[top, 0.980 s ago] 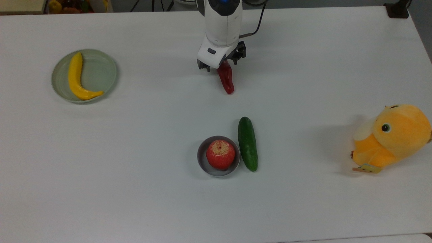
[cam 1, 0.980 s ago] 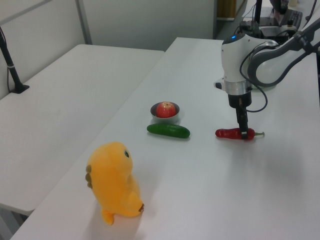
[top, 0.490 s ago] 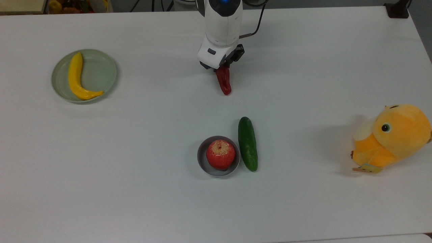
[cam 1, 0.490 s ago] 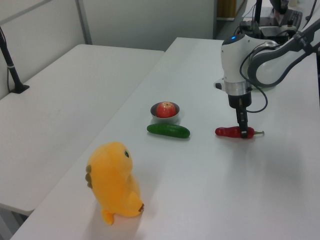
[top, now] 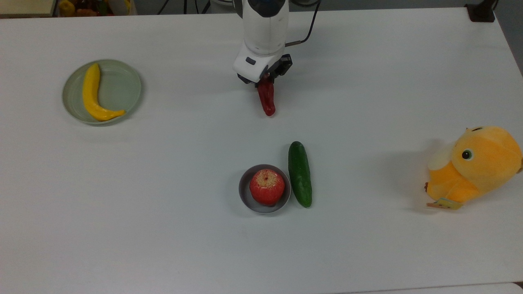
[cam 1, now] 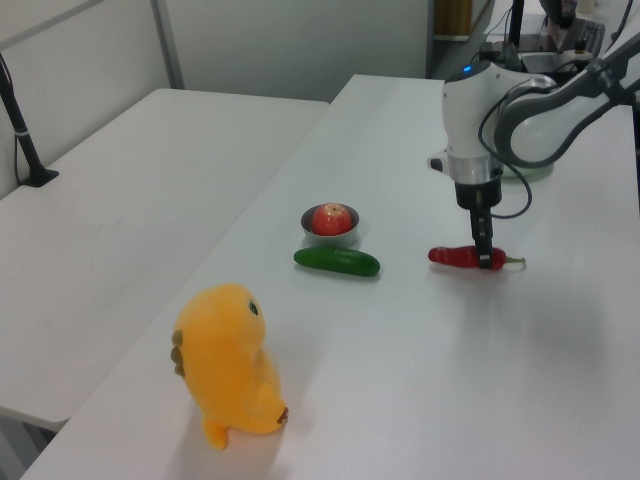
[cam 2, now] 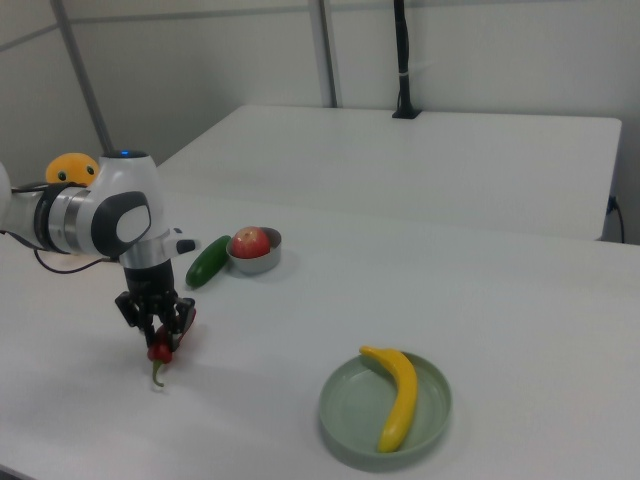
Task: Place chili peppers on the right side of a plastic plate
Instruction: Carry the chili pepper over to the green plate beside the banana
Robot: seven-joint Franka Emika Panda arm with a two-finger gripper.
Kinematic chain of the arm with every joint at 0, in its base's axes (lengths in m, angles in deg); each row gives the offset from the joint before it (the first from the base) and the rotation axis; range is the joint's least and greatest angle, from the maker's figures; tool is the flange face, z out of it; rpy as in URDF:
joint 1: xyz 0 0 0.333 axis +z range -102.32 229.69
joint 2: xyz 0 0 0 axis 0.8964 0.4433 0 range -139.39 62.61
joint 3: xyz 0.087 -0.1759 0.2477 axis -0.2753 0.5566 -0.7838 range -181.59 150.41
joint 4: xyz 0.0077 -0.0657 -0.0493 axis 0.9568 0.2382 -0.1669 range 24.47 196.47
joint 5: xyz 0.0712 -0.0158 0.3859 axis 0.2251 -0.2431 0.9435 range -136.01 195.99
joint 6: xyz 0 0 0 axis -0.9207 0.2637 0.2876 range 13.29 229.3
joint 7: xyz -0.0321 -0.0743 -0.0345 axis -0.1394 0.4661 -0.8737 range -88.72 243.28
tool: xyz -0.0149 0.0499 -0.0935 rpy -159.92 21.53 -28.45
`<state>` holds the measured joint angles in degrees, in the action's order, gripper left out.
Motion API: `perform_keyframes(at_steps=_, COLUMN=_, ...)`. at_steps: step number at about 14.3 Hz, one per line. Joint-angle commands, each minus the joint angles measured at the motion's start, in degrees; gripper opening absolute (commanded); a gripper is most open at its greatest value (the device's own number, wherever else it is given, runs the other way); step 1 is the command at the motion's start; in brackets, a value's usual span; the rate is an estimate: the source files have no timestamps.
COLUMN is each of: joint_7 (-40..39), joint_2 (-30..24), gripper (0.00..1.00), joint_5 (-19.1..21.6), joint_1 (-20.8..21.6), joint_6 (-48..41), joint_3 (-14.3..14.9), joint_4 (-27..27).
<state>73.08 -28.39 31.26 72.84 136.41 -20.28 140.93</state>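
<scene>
In the top view, going left to right, the plastic plate (top: 118,87) lay at the left of the white bench (top: 163,228) and carried a yellow curved fruit (top: 92,95). Near the centre's far edge, the pincer (top: 265,81) was clamped on the stem end of the chili pepper (top: 267,100), whose red body pointed toward the near side; the pepper was well apart from the plate. In the left view the pepper (cam 1: 462,257) lay roughly level, still on the bench. Nearer, a grey bowl (top: 246,196) held a red apple (top: 267,186), with a cucumber (top: 300,173) just beside it. An orange plush toy (top: 476,163) sat at the far right.
</scene>
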Motion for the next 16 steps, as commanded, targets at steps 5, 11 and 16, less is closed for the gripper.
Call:
perform_keyframes(at_steps=5, joint_7=-6.4, joint_2=-3.0, gripper=0.03, joint_5=-0.7, joint_1=-11.7, joint_6=-10.3, joint_3=0.6, joint_4=-13.2)
perform_keyframes(at_steps=11, joint_7=-22.4, joint_2=0.3, gripper=0.03, joint_5=-0.9, joint_1=-20.8, joint_6=-9.4, joint_3=7.5, joint_4=-20.4)
perform_keyframes(at_steps=16, joint_7=-33.6, joint_2=3.2, gripper=0.04, joint_5=-0.9, joint_1=-27.9, joint_6=-4.1, joint_3=10.5, joint_4=-20.4)
